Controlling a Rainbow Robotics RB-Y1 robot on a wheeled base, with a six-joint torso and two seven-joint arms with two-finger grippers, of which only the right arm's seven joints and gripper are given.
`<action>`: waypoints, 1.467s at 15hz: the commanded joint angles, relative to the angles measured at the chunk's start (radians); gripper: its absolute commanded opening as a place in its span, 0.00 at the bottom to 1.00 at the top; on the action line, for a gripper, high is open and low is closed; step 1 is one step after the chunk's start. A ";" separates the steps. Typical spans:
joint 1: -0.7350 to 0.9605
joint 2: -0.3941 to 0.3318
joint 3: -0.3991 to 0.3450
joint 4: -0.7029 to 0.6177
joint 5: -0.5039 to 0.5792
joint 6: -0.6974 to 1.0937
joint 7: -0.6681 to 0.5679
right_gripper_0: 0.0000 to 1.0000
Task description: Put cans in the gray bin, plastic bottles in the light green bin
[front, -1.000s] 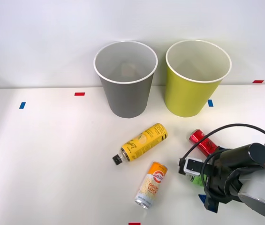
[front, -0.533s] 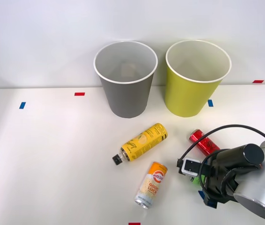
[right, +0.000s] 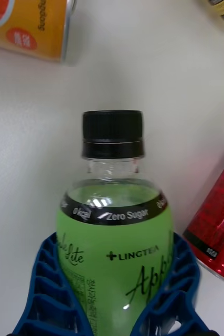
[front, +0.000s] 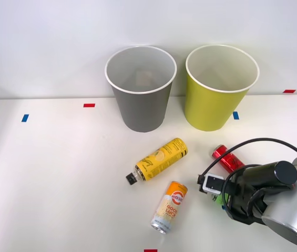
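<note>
Green-labelled, black-capped bottle (right: 115,247) in blue gripper (right: 114,294), clear neck.

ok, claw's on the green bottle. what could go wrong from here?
1. The red can lies right beside the green bottle; lifting may knock it and set it rolling.
2. The claw holds the bottle's rounded body with the fingers against a slick label, so it could slip or tilt on the way up.
3. The lime bin stands next to the gray bin, so a sloppy release could land in the wrong one.
</note>
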 commanded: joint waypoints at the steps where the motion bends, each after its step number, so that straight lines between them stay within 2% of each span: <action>1: 0.021 -0.001 -0.051 -0.052 -0.026 -0.052 -0.022 0.00; 5: 0.145 0.001 -0.291 -0.130 -0.319 -0.222 -0.028 0.00; 8: 0.205 0.047 -0.383 -0.175 -0.431 -0.326 -0.028 0.00; 11: 0.209 0.137 -0.438 -0.173 -0.508 -0.465 -0.022 0.00; 15: 0.194 0.222 -0.482 -0.173 -0.515 -0.672 -0.033 0.00; 17: 0.176 0.260 -0.511 -0.165 -0.515 -0.721 -0.048 0.00; 22: 0.033 0.375 -0.581 -0.024 -0.523 -0.808 -0.077 0.00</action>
